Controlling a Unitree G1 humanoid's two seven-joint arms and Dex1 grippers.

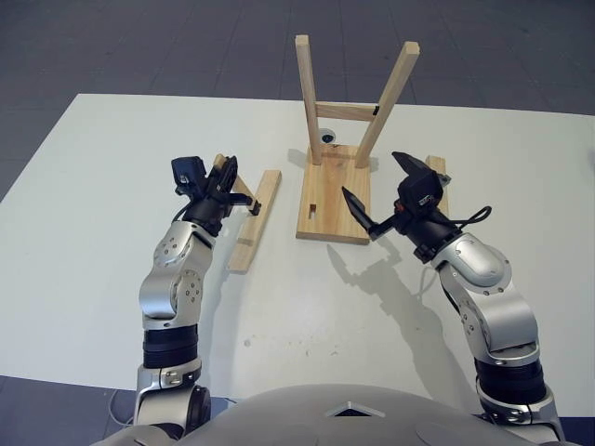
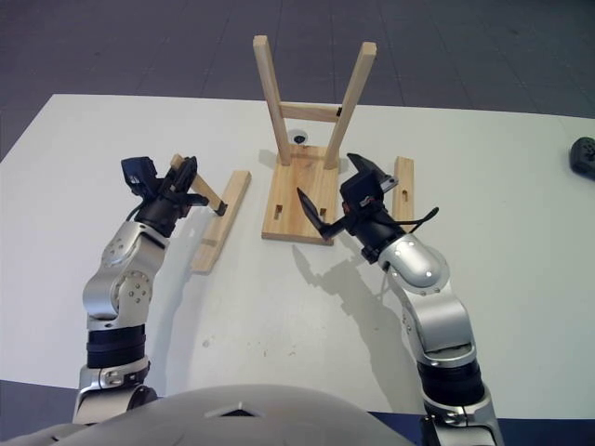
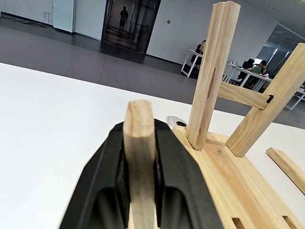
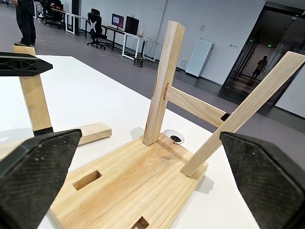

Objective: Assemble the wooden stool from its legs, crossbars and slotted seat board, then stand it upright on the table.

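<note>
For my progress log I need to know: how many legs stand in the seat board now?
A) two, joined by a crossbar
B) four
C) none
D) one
A: two legs stand at the far end of the seat board, with one crossbar between them; the left end effector grips another wooden piece.

No text, number or label is legible anywhere. A small green lit sign (image 4: 252, 41) above the far doorway (image 4: 261, 67) and a monitor (image 4: 117, 21) screen are too small to read.
</note>
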